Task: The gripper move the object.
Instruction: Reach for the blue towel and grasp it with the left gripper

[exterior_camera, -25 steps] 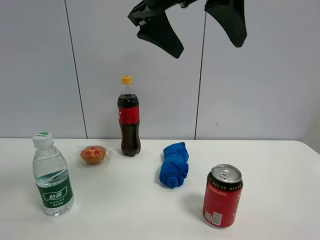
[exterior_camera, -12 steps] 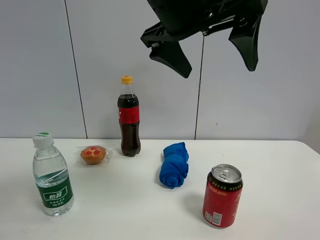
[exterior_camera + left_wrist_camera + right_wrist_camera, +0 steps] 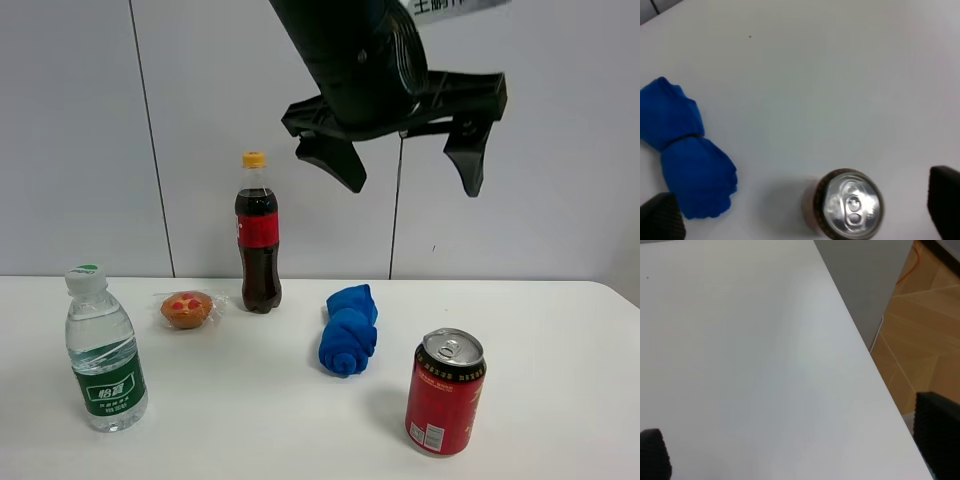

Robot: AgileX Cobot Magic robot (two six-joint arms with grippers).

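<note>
Red can (image 3: 445, 392) is seen upright at the near right of the white tabletop (image 3: 250, 420), with a rolled blue cloth (image 3: 348, 330) near it, further back and left. The left pincer (image 3: 413, 188) is held high over both, spread wide and empty. The right pincer (image 3: 796, 445) is likewise spread, over a tabletop edge. A cola bottle (image 3: 258, 240), wrapped bun (image 3: 187, 309) and water bottle (image 3: 103, 355) are set further left.

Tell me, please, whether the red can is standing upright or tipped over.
Upright. The can stands on its base on the table, lid uppermost; the left wrist view looks down on that lid.
</note>
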